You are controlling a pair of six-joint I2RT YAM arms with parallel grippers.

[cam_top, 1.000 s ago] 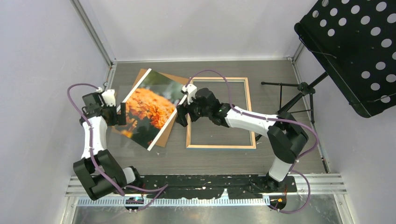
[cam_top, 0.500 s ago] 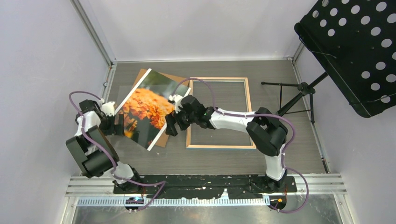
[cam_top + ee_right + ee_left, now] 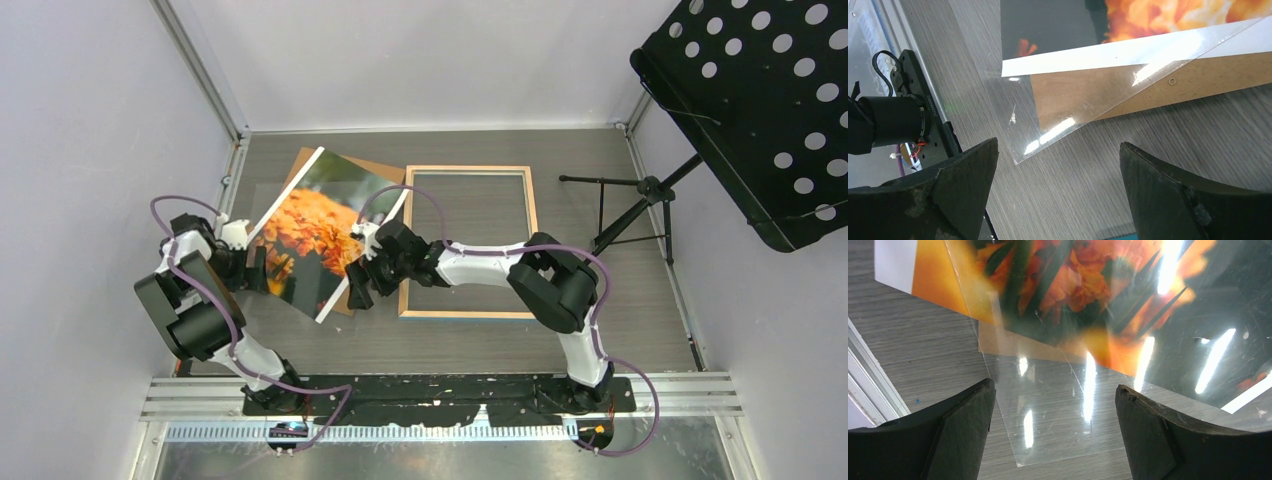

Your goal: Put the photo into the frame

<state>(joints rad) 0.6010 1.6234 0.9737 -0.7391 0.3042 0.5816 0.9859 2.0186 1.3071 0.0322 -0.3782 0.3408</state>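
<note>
Orange-flowered photo (image 3: pixel 310 235) lies left of the frame (image 3: pixel 468 313), not yet inside. Your right jaws have swung from the frame to the photo's near corner. They and the left jaws gape wide, empty, so a pickup looks next.

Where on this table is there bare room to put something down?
Bare table runs along the near side, between the frame and the arm bases, and in a strip between frame and stand. Crowded around the photo: left claw at its left edge, right claw in the gap toward the frame.
</note>
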